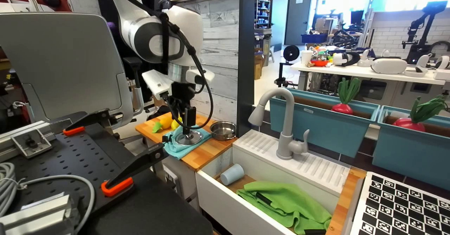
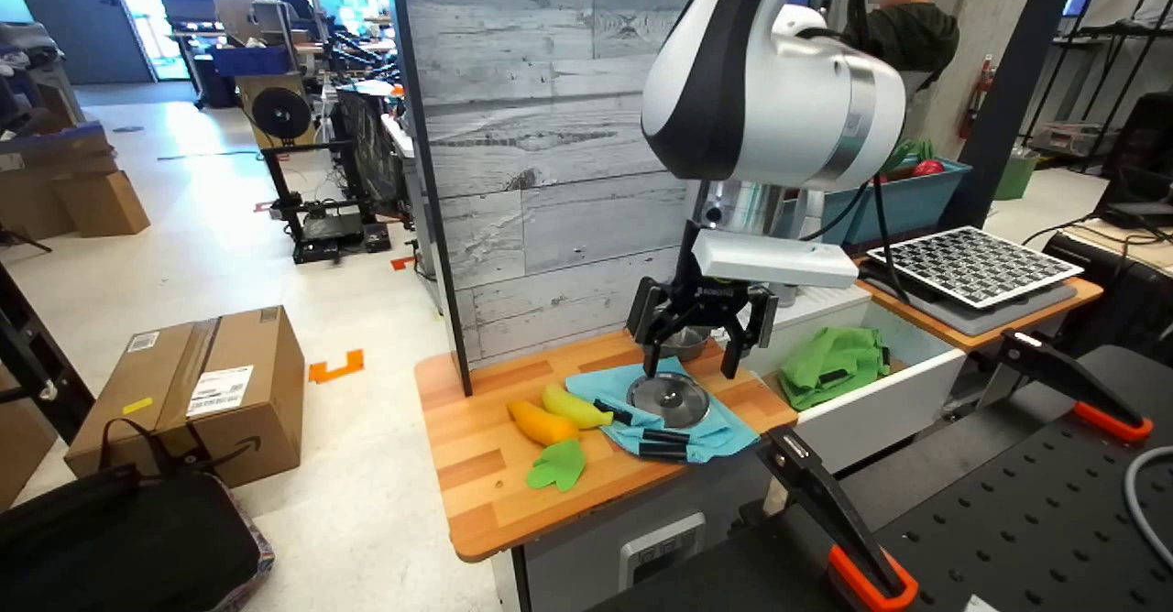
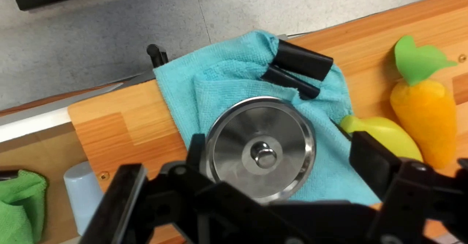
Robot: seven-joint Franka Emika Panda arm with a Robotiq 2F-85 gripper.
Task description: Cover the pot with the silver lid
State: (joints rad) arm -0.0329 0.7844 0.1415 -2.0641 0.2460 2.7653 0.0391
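Note:
The silver lid lies knob up on a folded light-blue cloth; it also shows in both exterior views. The small shiny silver pot stands uncovered on the wooden counter beside the cloth, by the plank wall. It is partly hidden behind my gripper in an exterior view and does not show in the wrist view. My gripper is open and empty, pointing down above the lid. In the wrist view the lid's knob lies between the spread fingers, nearer the left one.
A yellow toy and an orange toy with a green leaf lie beside the cloth. A sink holds a pale-blue cup and a green cloth. The plank wall rises behind the counter.

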